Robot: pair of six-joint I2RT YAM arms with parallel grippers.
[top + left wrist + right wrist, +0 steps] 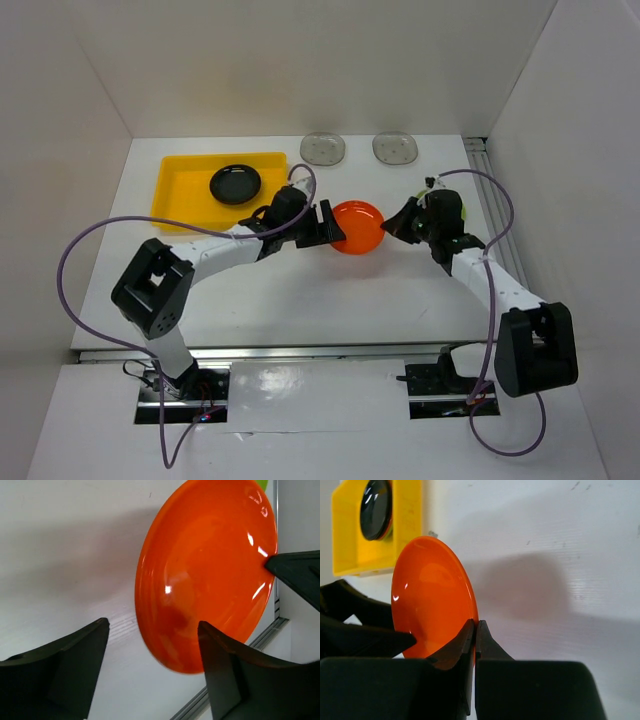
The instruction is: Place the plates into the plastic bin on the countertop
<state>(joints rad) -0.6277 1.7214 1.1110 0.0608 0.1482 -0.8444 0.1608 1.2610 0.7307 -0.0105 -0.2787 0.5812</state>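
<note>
From above, the orange plate is over the middle of the tabletop, between the left tool and the right tool. The yellow bin, far left, holds a black plate. The left wrist view shows the left tool open beside the plate's rim. The right wrist view shows the right tool closed on that rim.

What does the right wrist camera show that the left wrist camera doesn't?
Only the right wrist view shows the shallow rectangular yellow plastic bin, with a round black plastic plate in it. Only the left wrist view shows a lime green sliver past the plate's top edge and the rail along the table's edge. Both show the round orange plastic plate, the right end effector shut on its rim, the left end effector open at its opposite edge, and the white countertop.
</note>
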